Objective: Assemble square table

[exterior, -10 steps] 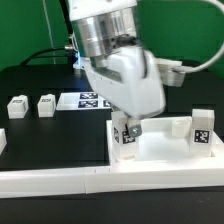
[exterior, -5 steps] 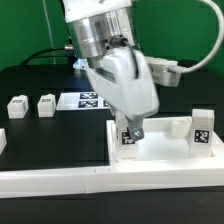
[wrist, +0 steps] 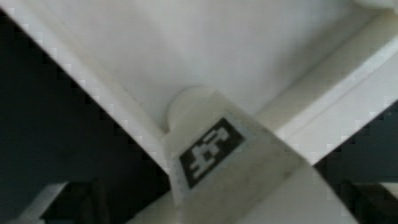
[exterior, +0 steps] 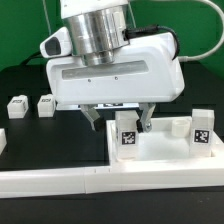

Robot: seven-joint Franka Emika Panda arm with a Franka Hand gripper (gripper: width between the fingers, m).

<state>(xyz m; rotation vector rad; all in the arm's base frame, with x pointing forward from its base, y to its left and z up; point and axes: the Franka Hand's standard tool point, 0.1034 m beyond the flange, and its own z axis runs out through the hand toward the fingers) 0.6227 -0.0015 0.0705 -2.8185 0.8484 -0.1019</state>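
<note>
The square table's white top [exterior: 165, 152] lies flat at the exterior view's right. One white leg post [exterior: 126, 134] with a tag stands upright at the top's near left corner. My gripper [exterior: 122, 122] hangs over this post, open, with one finger on each side and a gap to both. A second tagged leg post [exterior: 202, 128] stands at the top's right corner. Two more leg posts [exterior: 17, 106] [exterior: 46, 104] lie on the black table at the left. In the wrist view the tagged leg post [wrist: 210, 150] rises from the white top [wrist: 196, 50] between the dark fingertips [wrist: 61, 204].
A long white L-shaped rail [exterior: 60, 180] runs along the front and borders the top's right side. The marker board [exterior: 70, 100] lies behind the gripper, mostly hidden by it. A small white cylinder [exterior: 178, 127] sits near the right post.
The gripper has turned about its vertical axis and opened, letting go of the leg post. The post stays upright in its corner.
</note>
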